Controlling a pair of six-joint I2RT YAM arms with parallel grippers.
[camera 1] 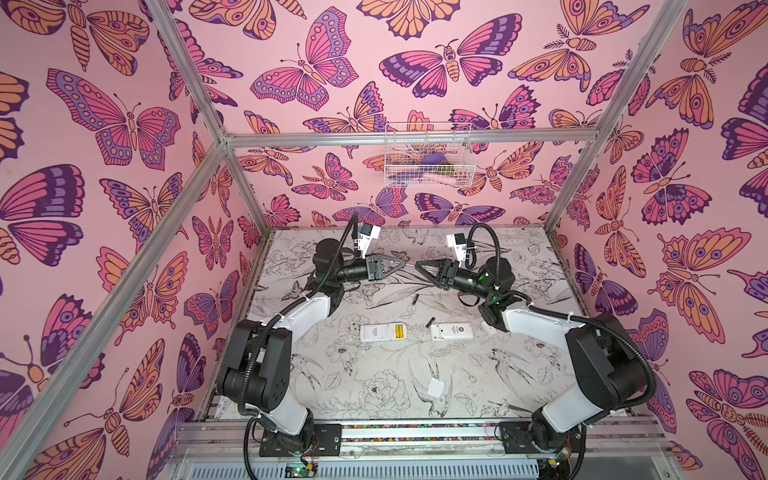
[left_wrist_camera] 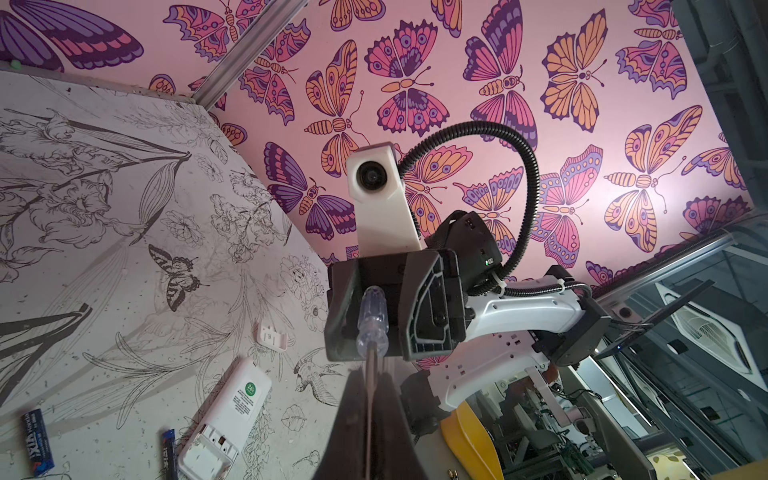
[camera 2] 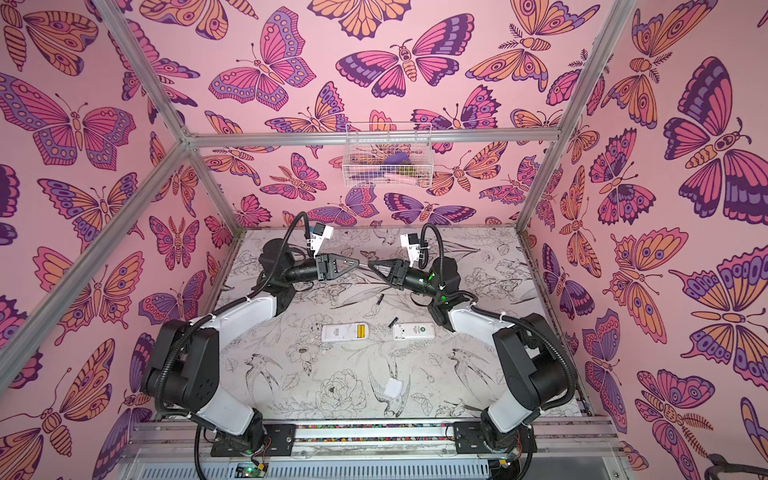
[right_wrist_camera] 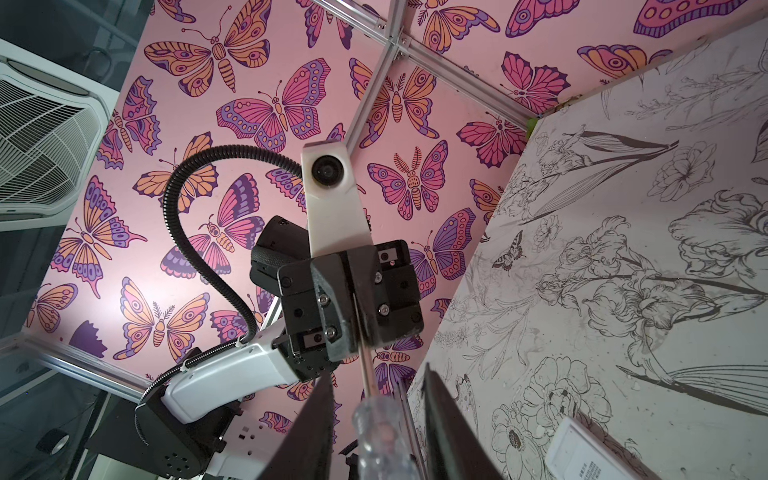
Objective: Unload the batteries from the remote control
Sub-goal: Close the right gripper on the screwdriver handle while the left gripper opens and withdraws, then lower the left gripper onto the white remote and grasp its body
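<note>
Two white remotes lie mid-table. The left remote [camera 1: 380, 333] has two yellow batteries [camera 1: 399, 332] in its open bay. The right remote [camera 1: 451, 331] [left_wrist_camera: 226, 419] has an empty bay. Two dark batteries [camera 1: 414, 298] [camera 1: 430, 321] lie loose on the table behind them, also in the left wrist view [left_wrist_camera: 38, 442] [left_wrist_camera: 168, 453]. Above the table my left gripper [camera 1: 404, 262] [left_wrist_camera: 370, 376] is shut on the metal shaft of a screwdriver [left_wrist_camera: 372, 320]. My right gripper [camera 1: 417, 266] [right_wrist_camera: 379, 372] faces it tip to tip, open, its fingers either side of the clear handle [right_wrist_camera: 380, 436] with gaps.
A white cover plate [camera 1: 436, 387] lies toward the front of the table. Another cover plate [left_wrist_camera: 272, 336] sits by the right remote. A wire basket [camera 1: 428, 156] hangs on the back wall. Metal frame posts stand at the table's corners.
</note>
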